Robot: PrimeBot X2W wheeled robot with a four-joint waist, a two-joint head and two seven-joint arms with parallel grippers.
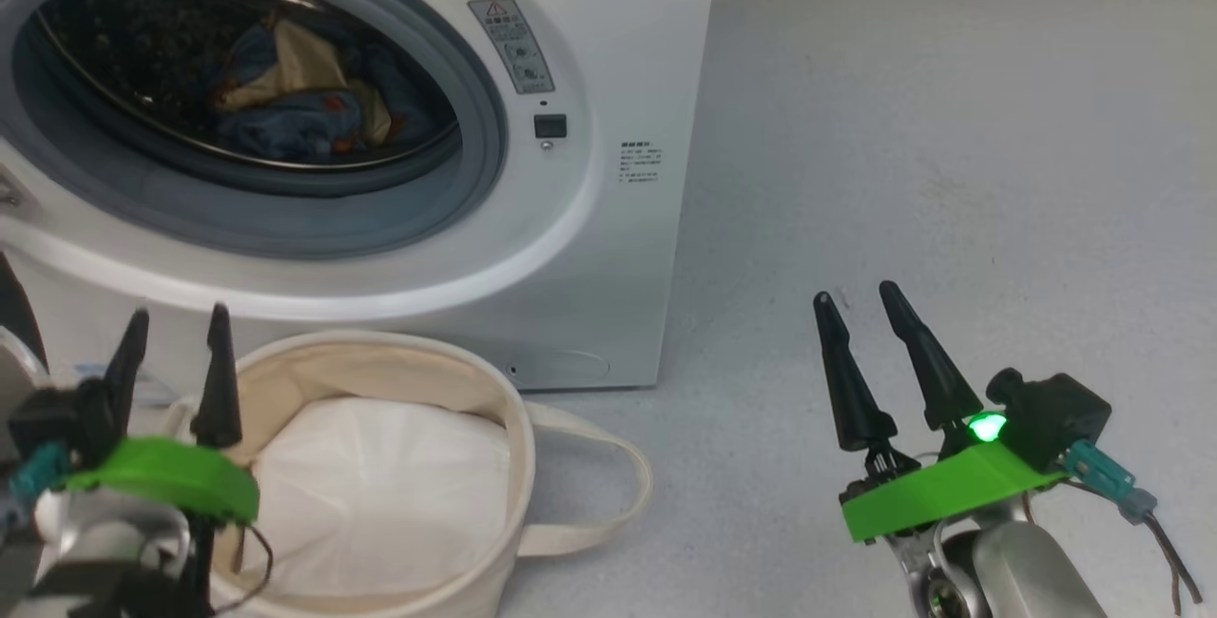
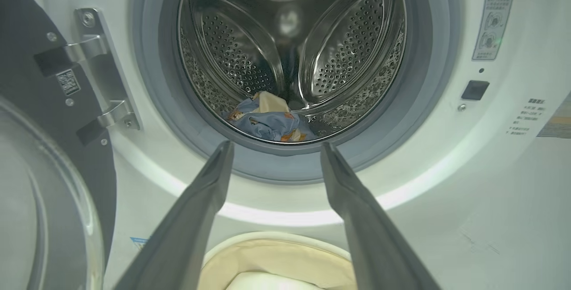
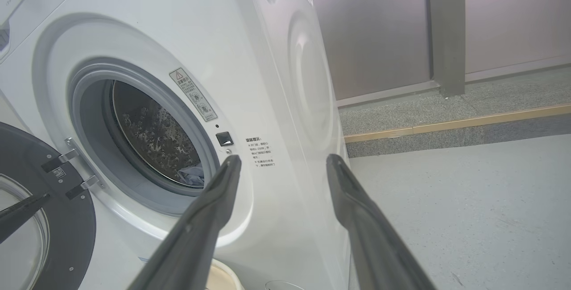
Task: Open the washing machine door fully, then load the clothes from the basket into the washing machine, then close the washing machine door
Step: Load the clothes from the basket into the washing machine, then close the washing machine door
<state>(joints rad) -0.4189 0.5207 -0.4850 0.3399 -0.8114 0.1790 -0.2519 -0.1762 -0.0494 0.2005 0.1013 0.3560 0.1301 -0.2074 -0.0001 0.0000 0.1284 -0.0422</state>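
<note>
Clothes (image 2: 267,122) are sitting at the bottom of the steel drum inside the washing machine (image 1: 608,247), blue bear print with a cream bit on top. Washing machine door (image 3: 67,236) is swung open on the left. Basket (image 1: 504,399) is on the floor right in front of the machine, with a white pad (image 1: 380,494) in it. Left gripper (image 1: 181,312) hovers in front of the drum, fingers spread and empty. The right gripper (image 1: 857,293) is off over the floor, same deal.

washing machine door (image 2: 40,156): swung open | clothes (image 2: 267,122): bear-print blue, cream, in drum (image 2: 348,49) | basket (image 1: 494,399): before washing machine (image 1: 608,247)
</note>
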